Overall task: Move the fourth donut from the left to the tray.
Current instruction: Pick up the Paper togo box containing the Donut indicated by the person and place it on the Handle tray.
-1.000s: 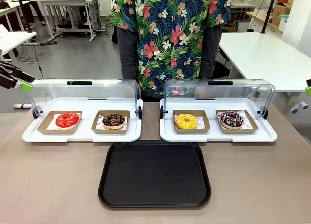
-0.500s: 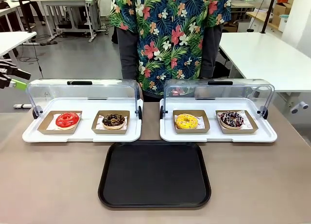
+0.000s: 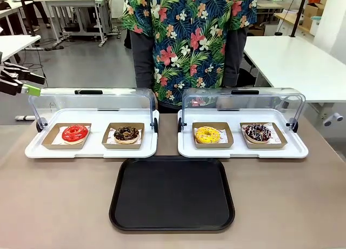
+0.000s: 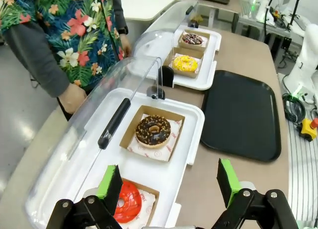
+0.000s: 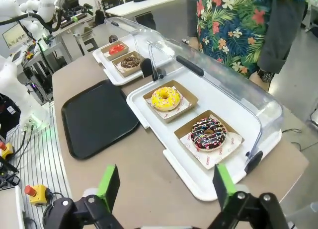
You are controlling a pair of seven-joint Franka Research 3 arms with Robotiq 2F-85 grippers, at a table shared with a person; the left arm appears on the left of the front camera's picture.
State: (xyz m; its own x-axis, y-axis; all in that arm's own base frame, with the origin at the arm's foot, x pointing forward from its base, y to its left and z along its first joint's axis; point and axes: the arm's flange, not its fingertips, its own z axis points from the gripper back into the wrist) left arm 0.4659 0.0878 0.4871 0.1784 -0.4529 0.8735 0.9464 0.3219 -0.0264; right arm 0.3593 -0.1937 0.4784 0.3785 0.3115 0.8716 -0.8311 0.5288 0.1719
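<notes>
Brown table (image 5: pixel 144 164), right gripper (image 5: pixel 166 185) spread wide and empty, fourth donut (image 5: pixel 209 133) just ahead of it (in its cardboard holder (image 5: pixel 183 130)), black tray (image 5: pixel 99 117) further out, left gripper (image 4: pixel 169 179) spread too.

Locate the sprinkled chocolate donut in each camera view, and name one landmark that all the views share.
Front view: sprinkled chocolate donut at middle right, rightmost in its row.
Left wrist view: top centre, the farthest donut.
Right wrist view: right of centre, the nearest donut.
Shared landmark: the black tray.
</notes>
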